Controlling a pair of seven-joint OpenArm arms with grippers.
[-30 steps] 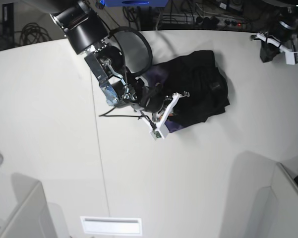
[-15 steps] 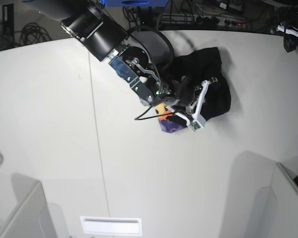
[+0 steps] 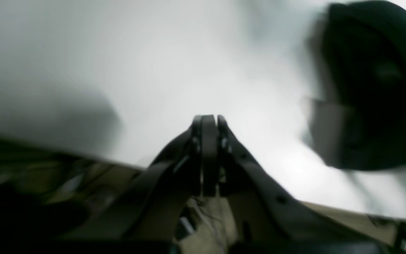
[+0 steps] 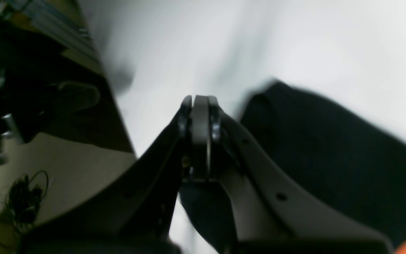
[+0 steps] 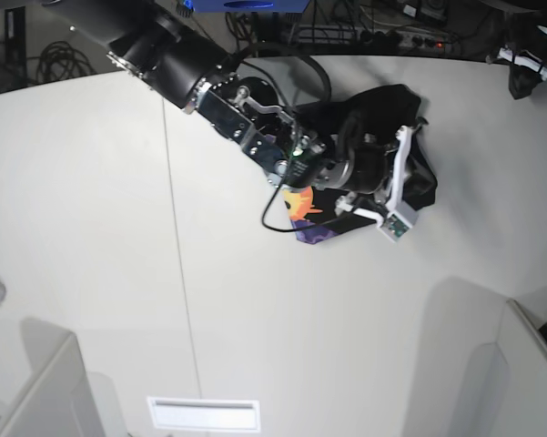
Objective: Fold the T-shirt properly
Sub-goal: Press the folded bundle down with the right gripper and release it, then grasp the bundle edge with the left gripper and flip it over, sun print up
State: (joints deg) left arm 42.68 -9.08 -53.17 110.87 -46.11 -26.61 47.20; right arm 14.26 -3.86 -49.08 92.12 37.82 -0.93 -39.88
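T-shirt (image 5: 382, 150) sits bunched in a black heap on the white table (image 5: 91, 228), toward the far right of the base view; orange-yellow print on a purple patch shows at the heap's near-left edge; rest of the visible cloth is plain black.

Right arm reaches in from the top left across the table and lies over the heap; right gripper (image 5: 393, 187) sits over the shirt's near-right part; in the right wrist view the right gripper's (image 4: 200, 116) jaws are pressed together with no gap; black cloth lies under and beside the fingers, and a sliver of orange print shows at the bottom right corner; nothing seen pinched between the tips, though the view is blurred.

Left gripper (image 5: 526, 77) is at the far right edge of the base view, well apart from the shirt, partly cut off; in the left wrist view the left gripper's (image 3: 208, 121) jaws are fully closed, empty, above bare table; blurred black shirt (image 3: 372, 88) shows at that view's right, clear of the fingers.
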